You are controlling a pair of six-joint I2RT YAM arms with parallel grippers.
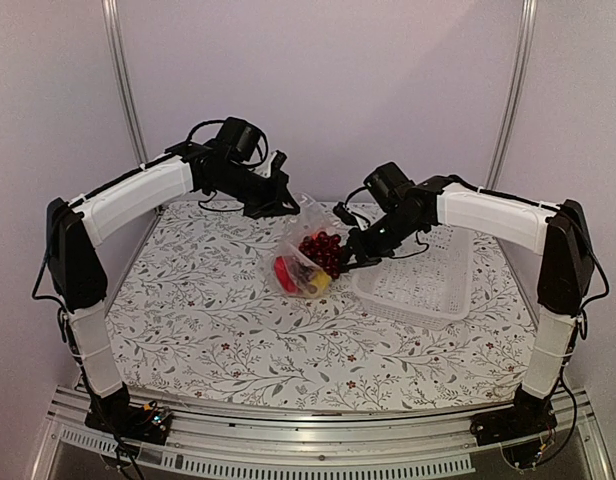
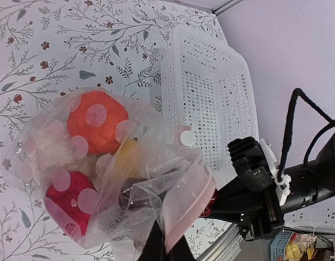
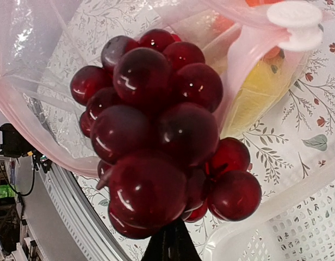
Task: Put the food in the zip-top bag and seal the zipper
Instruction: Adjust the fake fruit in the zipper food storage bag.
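The clear zip-top bag (image 1: 300, 250) lies mid-table with its mouth lifted. Inside I see the red pepper (image 2: 67, 204), the orange fruit (image 2: 97, 120), a white lumpy piece (image 2: 50, 147) and a yellow piece (image 3: 260, 89). My left gripper (image 1: 281, 203) is shut on the bag's upper mouth edge with its pink zip strip (image 2: 192, 204) and holds it up. My right gripper (image 1: 350, 262) is shut on the dark red grape bunch (image 3: 156, 136) and holds it at the bag's mouth, partly inside. The bunch also shows in the top view (image 1: 322, 250).
A white perforated basket (image 1: 418, 280) stands right of the bag, under my right arm; it also shows in the left wrist view (image 2: 205, 92). The table has a floral cloth (image 1: 218, 330). Pale lilac walls close the back and sides.
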